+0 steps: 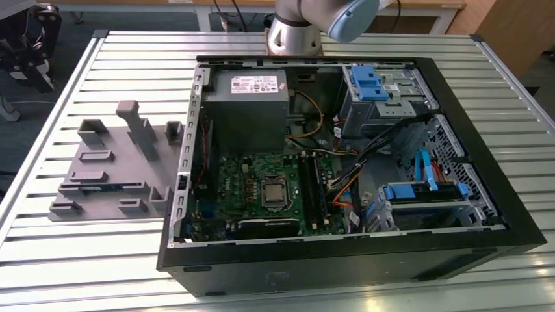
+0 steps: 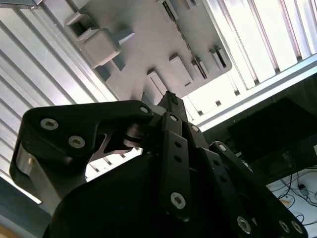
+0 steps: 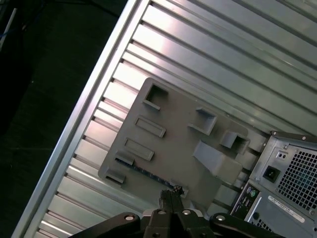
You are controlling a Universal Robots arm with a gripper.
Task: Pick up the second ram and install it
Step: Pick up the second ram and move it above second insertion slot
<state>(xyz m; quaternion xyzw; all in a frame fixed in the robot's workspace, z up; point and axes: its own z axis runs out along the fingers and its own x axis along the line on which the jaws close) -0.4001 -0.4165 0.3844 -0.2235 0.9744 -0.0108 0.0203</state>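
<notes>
The second ram [image 3: 144, 174] is a thin blue-green stick lying in a slot along one edge of the grey fixture plate [image 3: 178, 134]. In the exterior view the ram [image 1: 103, 188] sits low on the fixture plate [image 1: 104, 172], to the left of the open computer case [image 1: 347, 260]. My gripper [image 3: 171, 194] hovers well above the plate, with its tips close to one end of the ram in the first wrist view. The fingers [image 2: 174, 106] are shut together with nothing between them. The green motherboard [image 1: 260, 195] with its long black slots [image 1: 308, 188] lies inside the case.
The fixture plate carries several raised grey blocks and one tall post [image 1: 139, 127]. The case holds a power supply [image 1: 247, 107], cables and blue drive brackets [image 1: 373, 81]. The ribbed metal table [image 1: 113, 58] ends close to the fixture at the exterior view's left.
</notes>
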